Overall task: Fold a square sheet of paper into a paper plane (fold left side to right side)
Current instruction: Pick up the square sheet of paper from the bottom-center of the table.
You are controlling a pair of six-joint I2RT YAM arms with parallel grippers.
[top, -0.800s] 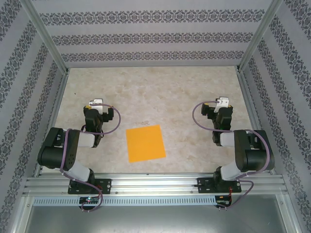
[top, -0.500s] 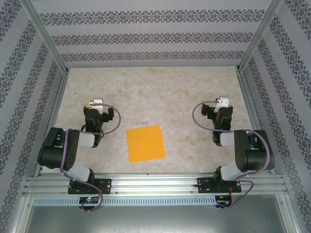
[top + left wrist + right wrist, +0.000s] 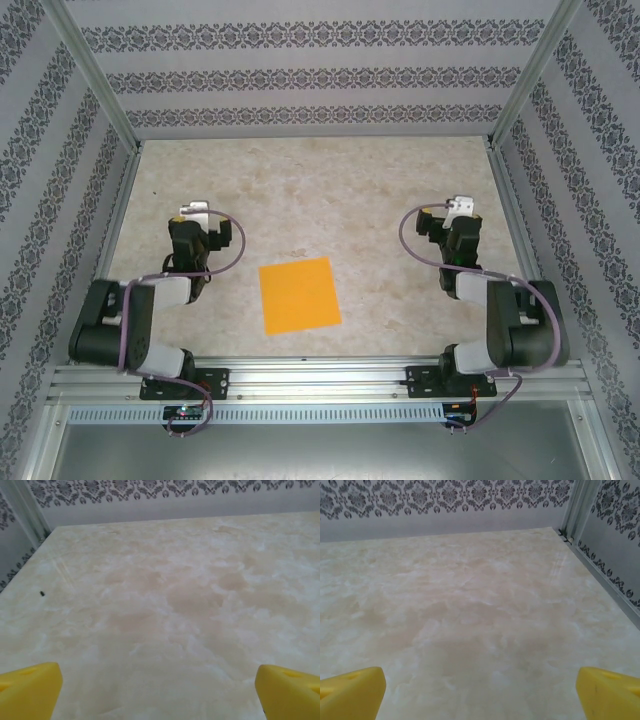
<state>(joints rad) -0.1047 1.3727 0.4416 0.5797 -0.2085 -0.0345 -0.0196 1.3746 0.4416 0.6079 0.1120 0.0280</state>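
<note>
The square sheet of paper (image 3: 300, 295) lies flat and unfolded on the counter (image 3: 330, 190).
It sits near the front edge, between the two arms and touching neither. The left hand (image 3: 193, 214) is off to its left and the right hand (image 3: 456, 208) well apart on its right. In both wrist views the yellow fingertips (image 3: 30, 690) stand wide apart, with bare marbled counter between them.

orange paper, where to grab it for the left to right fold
Probably the left edge of the square sheet of paper, with the left end effector coming from the left: it lies flat on the table, so only edges can lift.
</note>
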